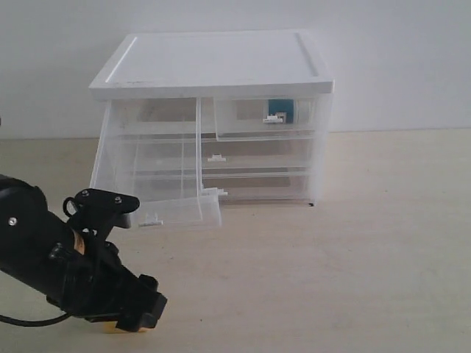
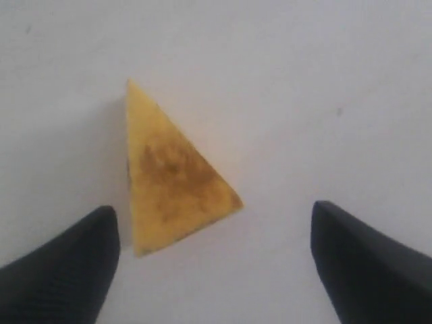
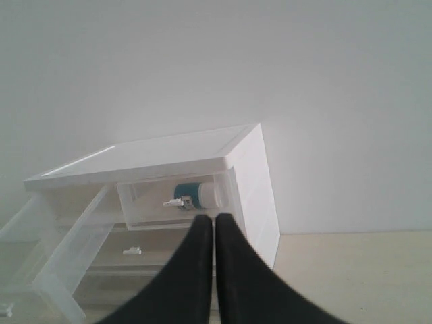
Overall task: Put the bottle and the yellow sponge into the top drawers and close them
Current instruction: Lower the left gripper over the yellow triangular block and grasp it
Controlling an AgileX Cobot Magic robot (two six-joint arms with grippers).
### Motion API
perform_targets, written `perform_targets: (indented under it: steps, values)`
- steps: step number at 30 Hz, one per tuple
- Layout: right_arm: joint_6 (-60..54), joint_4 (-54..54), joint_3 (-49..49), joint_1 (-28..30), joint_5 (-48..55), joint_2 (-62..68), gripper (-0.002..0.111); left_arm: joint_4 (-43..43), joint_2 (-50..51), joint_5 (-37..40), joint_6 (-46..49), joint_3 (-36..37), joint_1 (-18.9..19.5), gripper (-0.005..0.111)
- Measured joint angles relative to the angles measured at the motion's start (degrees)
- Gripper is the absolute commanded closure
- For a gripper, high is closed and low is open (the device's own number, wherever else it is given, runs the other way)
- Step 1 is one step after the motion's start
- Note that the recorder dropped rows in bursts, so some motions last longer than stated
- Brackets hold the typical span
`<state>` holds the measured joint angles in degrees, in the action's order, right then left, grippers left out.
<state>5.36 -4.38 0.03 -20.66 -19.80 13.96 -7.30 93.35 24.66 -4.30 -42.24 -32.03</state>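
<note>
Now left gripper [image 2: 212,210] spread wide, straddling yellow sponge [image 2: 169,175] (no contact); right gripper [image 3: 214,223] pressed closed, empty.

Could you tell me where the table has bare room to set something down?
The table is bare right of the cabinet and before its right half; the cabinet's white top is bare too. Crowded front-left: the pulled-out top left drawer tilts down, with the left gripper over the yellow sponge before it.

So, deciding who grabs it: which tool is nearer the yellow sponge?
Left. The left tool hangs open right at the yellow sponge; the right tool, shut, faces the cabinet elsewhere.
</note>
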Motion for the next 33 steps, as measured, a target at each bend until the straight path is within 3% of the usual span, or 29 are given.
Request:
perform_targets:
  steps: [7,14,16,21,23,33]
  values:
    - [0.00,0.00,0.00,0.00,0.00,0.00,0.108,1.52,5.21,-8.55,-2.31,-0.21,-0.45,0.033]
    - [0.00,0.00,0.00,0.00,0.00,0.00,0.108,1.69,5.63,-8.81,-2.63,-0.21,-0.45,0.034]
    - [0.00,0.00,0.00,0.00,0.00,0.00,0.108,1.69,5.38,-8.53,-2.63,-0.31,-0.45,0.040]
    - [0.00,0.00,0.00,0.00,0.00,0.00,0.108,1.93,4.93,-6.42,-2.68,-0.43,-0.45,0.074]
    - [0.00,0.00,0.00,0.00,0.00,0.00,0.108,2.70,4.75,-5.55,-2.77,-0.43,-0.45,0.082]
    - [0.00,0.00,0.00,0.00,0.00,0.00,0.108,4.34,2.09,0.03,-3.86,-0.33,-0.45,0.083]
